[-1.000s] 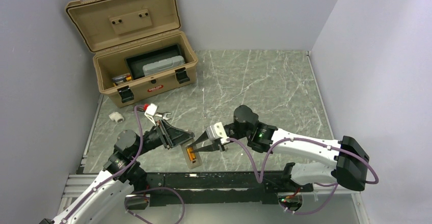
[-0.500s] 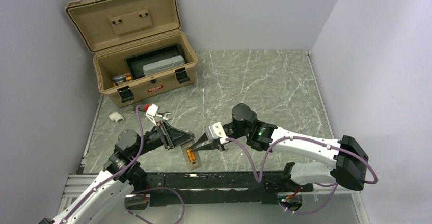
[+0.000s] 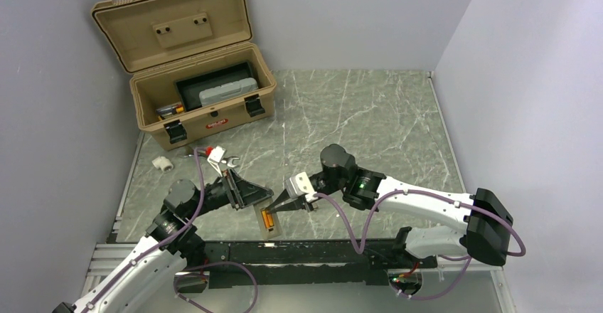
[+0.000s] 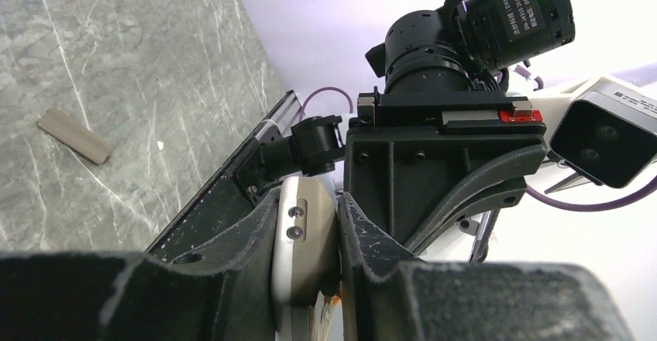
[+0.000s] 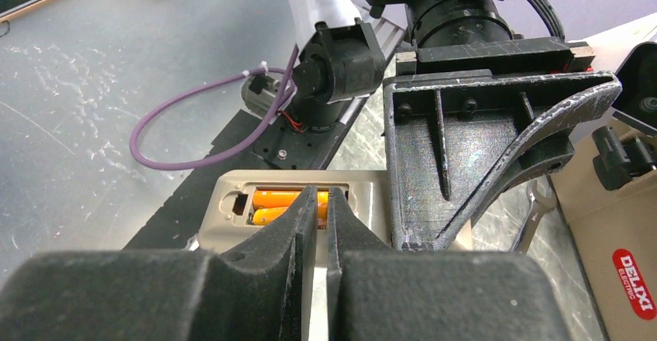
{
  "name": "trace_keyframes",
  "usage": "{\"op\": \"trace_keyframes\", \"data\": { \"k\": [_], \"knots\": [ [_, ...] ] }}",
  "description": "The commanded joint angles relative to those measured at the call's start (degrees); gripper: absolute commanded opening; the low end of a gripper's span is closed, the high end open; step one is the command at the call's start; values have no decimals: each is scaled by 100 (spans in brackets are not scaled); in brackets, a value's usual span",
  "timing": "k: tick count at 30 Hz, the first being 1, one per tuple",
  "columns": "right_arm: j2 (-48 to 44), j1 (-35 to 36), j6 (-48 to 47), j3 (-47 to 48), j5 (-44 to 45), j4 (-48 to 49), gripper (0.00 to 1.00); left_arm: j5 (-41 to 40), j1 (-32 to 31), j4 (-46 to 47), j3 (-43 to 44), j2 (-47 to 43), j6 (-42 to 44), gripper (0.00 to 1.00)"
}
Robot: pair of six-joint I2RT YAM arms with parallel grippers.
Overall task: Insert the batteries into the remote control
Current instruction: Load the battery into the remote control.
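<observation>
My left gripper (image 3: 260, 200) is shut on the remote control (image 3: 269, 223), holding it back-up high over the table's near edge. Its fingers (image 4: 263, 225) press the remote's rounded grey end (image 4: 306, 240) from both sides. Two orange batteries (image 5: 271, 200) lie side by side in the open recess of the remote (image 5: 217, 229); they also show as an orange patch (image 3: 266, 218) from above. My right gripper (image 5: 324, 195) points sideways at the recess, jaws almost together with a thin slit and nothing between them. Its tips (image 3: 273, 208) hide the batteries' right ends.
An open tan toolbox (image 3: 192, 85) stands at the back left with a grey case (image 3: 227, 91) inside. A small white block (image 3: 163, 162) and a metal wrench (image 3: 229, 161) lie near it. A flat grey-beige strip (image 4: 76, 136) rests on the marble. A black rail (image 3: 299, 252) runs along the near edge.
My right gripper's jaws have narrowed to a slit and it has shifted a little left over the recess. The left gripper still holds the remote.
</observation>
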Motion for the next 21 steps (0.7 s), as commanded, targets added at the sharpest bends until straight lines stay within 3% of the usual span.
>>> {"op": "trace_keyframes", "data": {
  "k": [1, 21],
  "knots": [
    [-1, 31, -121, -2, -448, -635, 10, -105, 14, 705, 99, -14, -176, 0],
    [23, 121, 71, -155, -523, -619, 8, -150, 9, 936, 152, 200, -242, 0]
  ]
}}
